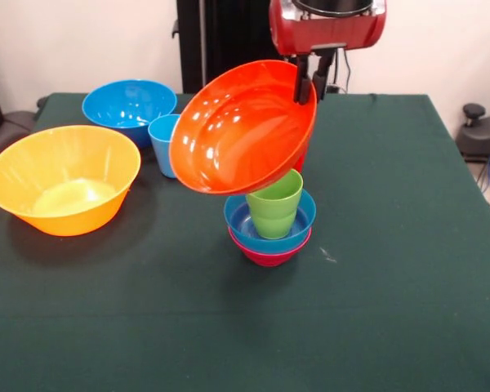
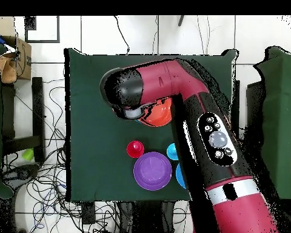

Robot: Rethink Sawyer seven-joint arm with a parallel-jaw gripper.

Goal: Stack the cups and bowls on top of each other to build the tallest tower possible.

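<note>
My gripper point(image 1: 310, 82) is shut on the rim of a red-orange bowl point(image 1: 245, 126), which hangs tilted with its opening towards the camera. Just below it stands the tower: a lime green cup point(image 1: 275, 208) inside a small blue bowl point(image 1: 253, 219), which sits in a small magenta bowl point(image 1: 269, 253). A big yellow-orange bowl point(image 1: 63, 175) rests upright at the left. Behind it are a large blue bowl point(image 1: 129, 106) and a light blue cup point(image 1: 165, 143). In the overhead view the arm hides the tower; the red-orange bowl point(image 2: 159, 115), a red cup point(image 2: 135, 148) and a purple bowl point(image 2: 153, 170) show beside it.
The dark green table cloth point(image 1: 392, 269) covers the whole table. A black chair point(image 1: 482, 131) stands off the right edge. In the overhead view, cables point(image 2: 39, 182) lie on the floor left of the table.
</note>
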